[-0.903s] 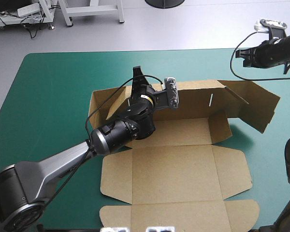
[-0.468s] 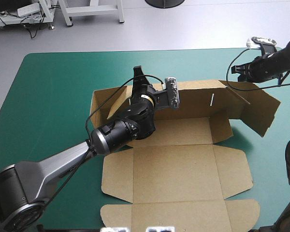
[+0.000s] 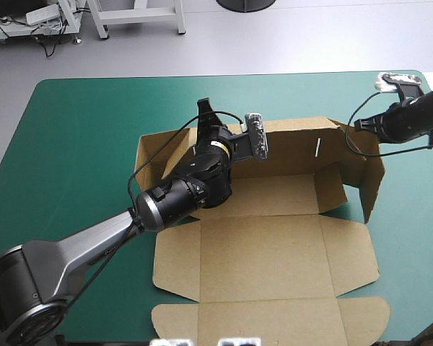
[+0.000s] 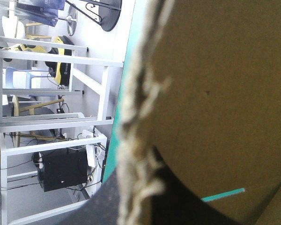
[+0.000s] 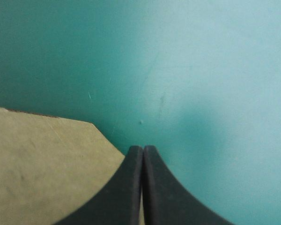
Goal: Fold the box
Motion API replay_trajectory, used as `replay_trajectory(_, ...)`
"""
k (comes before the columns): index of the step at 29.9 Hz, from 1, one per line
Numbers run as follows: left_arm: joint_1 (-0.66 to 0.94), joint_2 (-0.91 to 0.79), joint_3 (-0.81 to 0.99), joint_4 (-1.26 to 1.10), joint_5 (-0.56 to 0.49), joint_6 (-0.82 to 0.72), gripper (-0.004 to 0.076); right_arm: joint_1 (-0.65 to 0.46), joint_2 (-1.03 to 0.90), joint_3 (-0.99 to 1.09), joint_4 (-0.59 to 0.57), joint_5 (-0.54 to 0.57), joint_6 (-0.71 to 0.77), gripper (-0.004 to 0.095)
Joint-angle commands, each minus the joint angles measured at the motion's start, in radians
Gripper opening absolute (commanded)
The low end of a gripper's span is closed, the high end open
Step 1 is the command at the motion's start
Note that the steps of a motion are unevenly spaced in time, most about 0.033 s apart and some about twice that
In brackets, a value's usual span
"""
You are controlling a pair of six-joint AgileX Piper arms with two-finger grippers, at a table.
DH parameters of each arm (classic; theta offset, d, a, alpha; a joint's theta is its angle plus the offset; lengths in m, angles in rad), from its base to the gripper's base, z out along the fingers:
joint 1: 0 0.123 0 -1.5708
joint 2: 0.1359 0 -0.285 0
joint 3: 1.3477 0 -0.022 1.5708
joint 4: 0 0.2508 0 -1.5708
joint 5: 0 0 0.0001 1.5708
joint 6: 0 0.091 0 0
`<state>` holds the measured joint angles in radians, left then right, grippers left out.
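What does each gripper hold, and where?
Left gripper: the box, by its back wall's top edge. Right gripper: nothing; fingers shut beside the end flap.

Grey floor [image 3: 310, 36]; white frame legs [image 3: 99, 21], perhaps shelving

— Anything besides the job on my screens?
— White racks with cables and gear, and the teal-green cover [image 3: 86, 130], far corners rounded. On my right wrist feed I see faint scratches [image 5: 90, 96] and a speck [image 5: 141, 122].

No readable text, box [image 3: 267, 252] board plain, no labels legible
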<state>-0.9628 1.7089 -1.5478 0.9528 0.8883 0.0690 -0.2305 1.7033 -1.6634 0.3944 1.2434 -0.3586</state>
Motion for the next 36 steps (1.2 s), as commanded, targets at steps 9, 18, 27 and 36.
replay_trajectory(9,-0.004,-0.054,-0.03,0.048,-0.047,-0.028,-0.001,-0.043,-0.12,0.08,0.164,0.008,-0.144,-0.0018)
replay_trajectory(18,-0.004,-0.054,-0.03,0.046,-0.047,-0.028,-0.001,-0.039,-0.116,0.087,0.212,0.011,-0.167,-0.0018)
replay_trajectory(27,-0.004,-0.054,-0.03,0.048,-0.052,-0.028,-0.001,0.001,-0.186,0.226,0.247,0.011,-0.227,-0.0018)
replay_trajectory(36,-0.004,-0.054,-0.03,0.05,-0.071,-0.001,-0.001,0.001,-0.221,0.289,0.347,-0.013,-0.389,-0.0018)
